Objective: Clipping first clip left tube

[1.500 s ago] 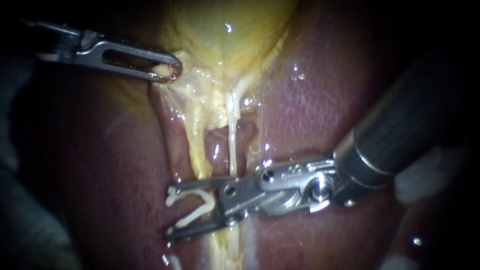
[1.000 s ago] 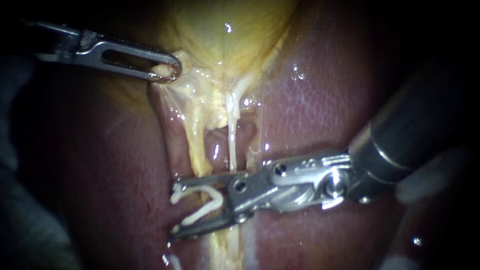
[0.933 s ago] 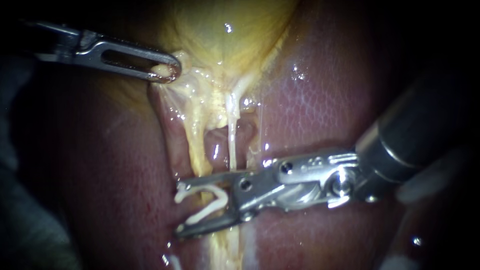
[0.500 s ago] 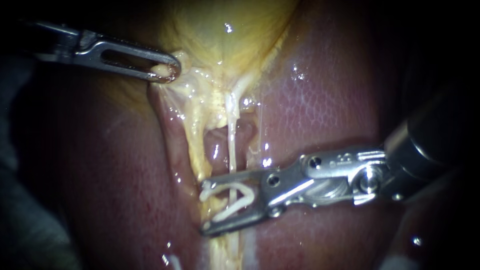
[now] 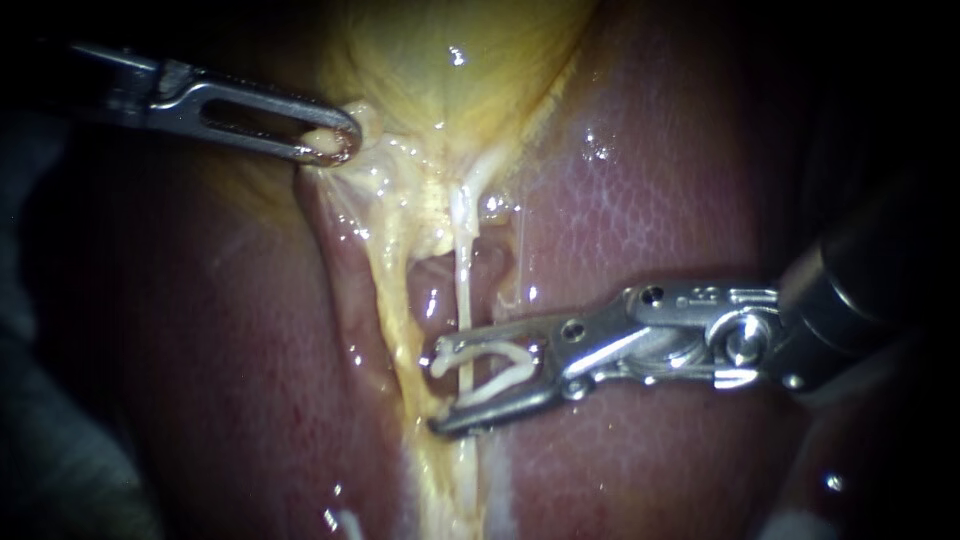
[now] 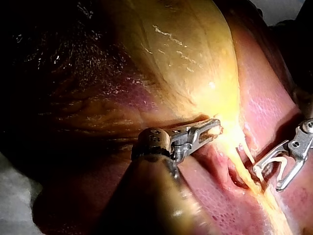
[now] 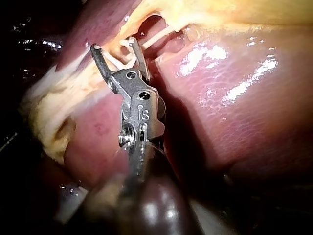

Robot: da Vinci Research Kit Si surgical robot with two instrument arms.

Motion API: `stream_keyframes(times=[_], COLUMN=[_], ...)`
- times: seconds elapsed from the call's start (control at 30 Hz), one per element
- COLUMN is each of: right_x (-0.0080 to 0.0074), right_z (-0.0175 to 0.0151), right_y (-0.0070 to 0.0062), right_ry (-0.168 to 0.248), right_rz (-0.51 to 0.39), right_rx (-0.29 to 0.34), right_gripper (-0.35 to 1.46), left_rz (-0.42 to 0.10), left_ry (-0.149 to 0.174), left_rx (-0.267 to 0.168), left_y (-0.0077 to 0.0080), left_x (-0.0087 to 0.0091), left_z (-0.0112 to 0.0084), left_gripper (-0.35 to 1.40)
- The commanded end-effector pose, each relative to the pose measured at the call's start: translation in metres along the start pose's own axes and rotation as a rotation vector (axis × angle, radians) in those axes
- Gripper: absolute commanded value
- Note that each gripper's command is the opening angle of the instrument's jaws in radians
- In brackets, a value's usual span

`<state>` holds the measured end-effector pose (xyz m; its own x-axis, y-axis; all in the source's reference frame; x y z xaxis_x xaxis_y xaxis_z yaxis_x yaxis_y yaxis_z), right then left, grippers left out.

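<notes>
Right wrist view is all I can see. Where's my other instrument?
Observer: The endoscope view shows it. Your left instrument comes in from the left and grips tissue at the gallbladder's bottom edge.
Operator: Is it close to my clip?
Observer: No. The clip sits well apart from it, lower in the endoscope view.
Operator: Does a tube touch the clip?
Observer: There, the thin white tube crosses the clip. Whether it lies inside, I cannot tell.
</notes>
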<state>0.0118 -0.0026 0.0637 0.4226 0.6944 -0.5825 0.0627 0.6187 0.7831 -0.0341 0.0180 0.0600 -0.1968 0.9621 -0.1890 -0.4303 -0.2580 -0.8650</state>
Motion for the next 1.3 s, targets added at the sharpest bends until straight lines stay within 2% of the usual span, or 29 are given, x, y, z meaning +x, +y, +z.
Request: stream_keyframes(times=[0.03, 0.17, 0.37, 0.8, 0.97, 1.3], right_x=[-0.0003, -0.0015, -0.0025, -0.0018, -0.0014, -0.0008], right_z=[0.0001, 0.0004, 0.001, 0.004, 0.0049, 0.0067], right_y=[0.0003, 0.0018, 0.0033, 0.0041, 0.0038, 0.0018], right_ry=[-0.001, -0.001, 0.015, 0.085, 0.114, 0.148], right_rz=[0.007, 0.029, 0.052, 0.084, 0.094, 0.095], right_rx=[-0.001, -0.005, -0.004, 0.015, 0.029, 0.066], right_gripper=[0.49, 0.49, 0.49, 0.5, 0.5, 0.5], left_rz=[0.0, 0.0, 0.0, 0.0, 0.0, 0.0], left_ry=[0.0, 0.0, 0.0, 0.0, 0.0, 0.001], left_rx=[0.0, 0.0, 0.0, 0.0, 0.001, 0.001], left_y=[0.0, 0.0, 0.0, 0.0, 0.0, 0.0], left_x=[0.0, 0.0, 0.0, 0.0, 0.0, 0.0], left_z=[0.0, 0.0, 0.0, 0.0, 0.0001, 0.0001], left_gripper=[-0.35, -0.35, -0.35, -0.35, -0.35, -0.35])
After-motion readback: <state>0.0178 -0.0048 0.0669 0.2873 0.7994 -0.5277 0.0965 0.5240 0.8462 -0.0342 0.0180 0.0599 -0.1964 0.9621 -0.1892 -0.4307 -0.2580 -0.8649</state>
